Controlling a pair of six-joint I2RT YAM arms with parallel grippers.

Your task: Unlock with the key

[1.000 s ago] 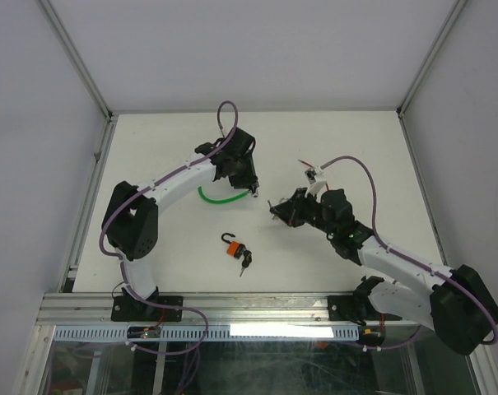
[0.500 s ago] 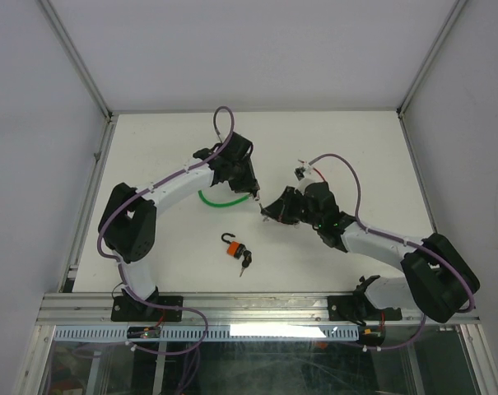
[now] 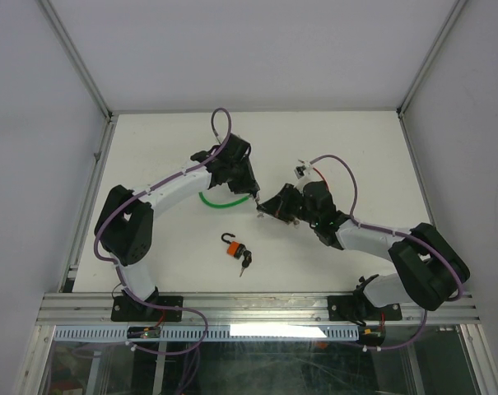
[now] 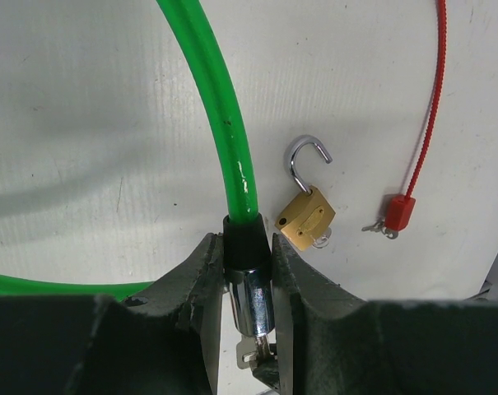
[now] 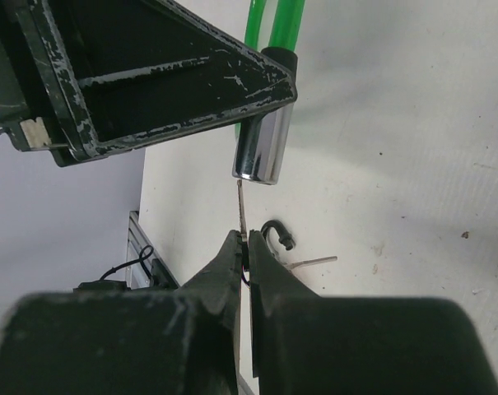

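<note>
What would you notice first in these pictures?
The bright green cable lock lies mid-table, its shiny chrome end pinched by the left end effector. The right end effector pinches a thin key pointing into that chrome end. A small orange padlock lies nearer the front edge.

Two padlocks (image 4: 307,219), one green cable lock (image 4: 236,177), one red cable (image 4: 399,211)

green cable (image 4: 232,148): plastic sheath is shining glossy | lock barrel (image 4: 250,300): chromed metal is gleaming smooth | padlock (image 4: 306,218): brass is looking matt | table (image 4: 84,99): white, is looking matt, scuffed
</note>
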